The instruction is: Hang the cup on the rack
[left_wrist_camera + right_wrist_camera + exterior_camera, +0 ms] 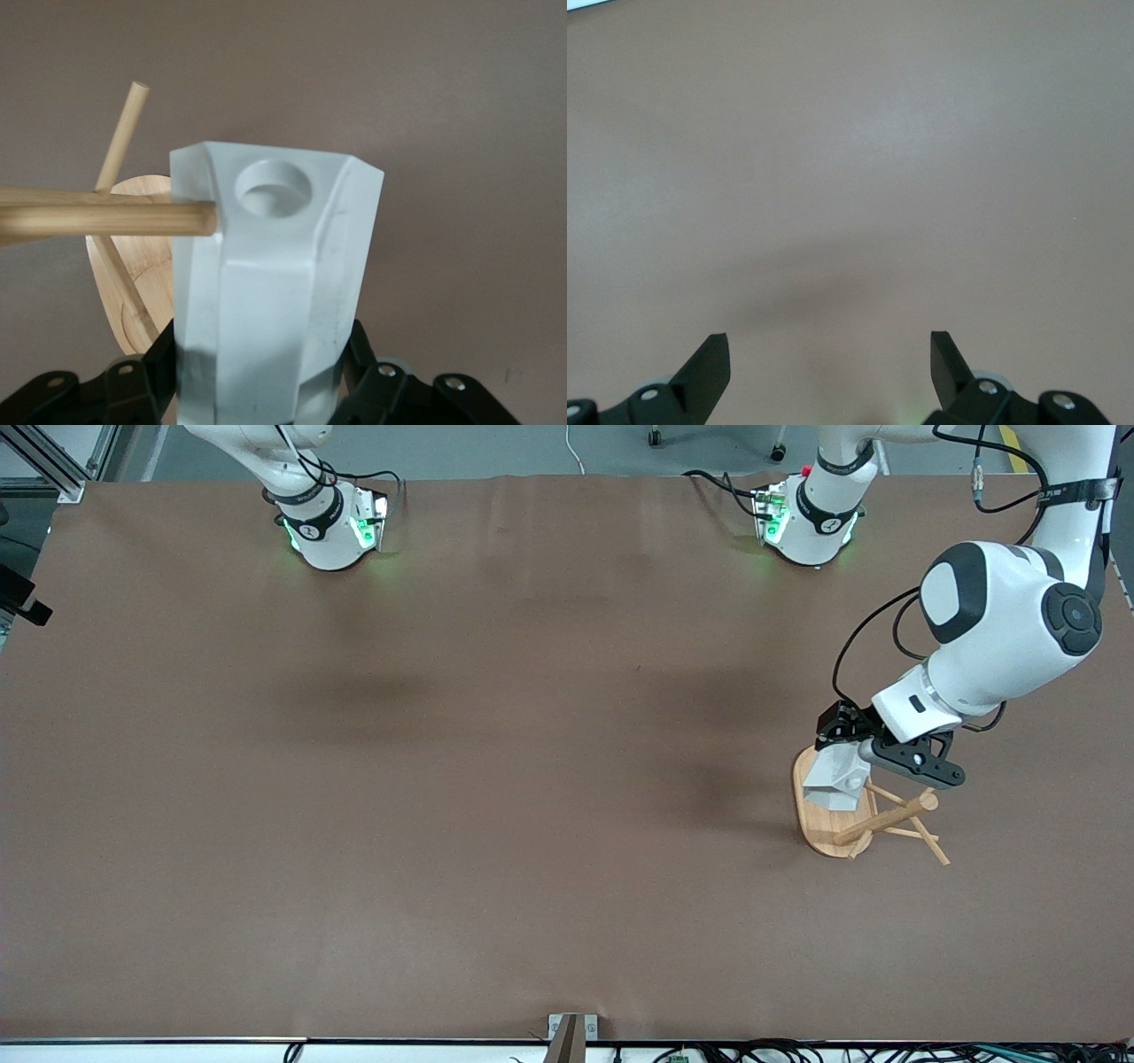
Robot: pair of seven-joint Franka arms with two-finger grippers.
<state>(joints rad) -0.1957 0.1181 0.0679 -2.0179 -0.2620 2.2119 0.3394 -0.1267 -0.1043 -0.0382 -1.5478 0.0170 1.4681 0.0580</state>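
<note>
Crowding cup [275, 292]: rack [828, 834] pegs (post too)

We're seeing a plain matte white cup [834, 783], a light bamboo rack [873, 824], and a flat brown worktop [496, 797] with black hands.

Brown table cover [496, 797] fills most of view; grey floor [496, 447] along top edge, metal frame [53, 465] at corner, cables [797, 1052] along bottom edge

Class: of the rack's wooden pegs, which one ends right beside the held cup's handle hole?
The level peg, its blunt end beside the cup; the upward-slanting peg points away.
</note>
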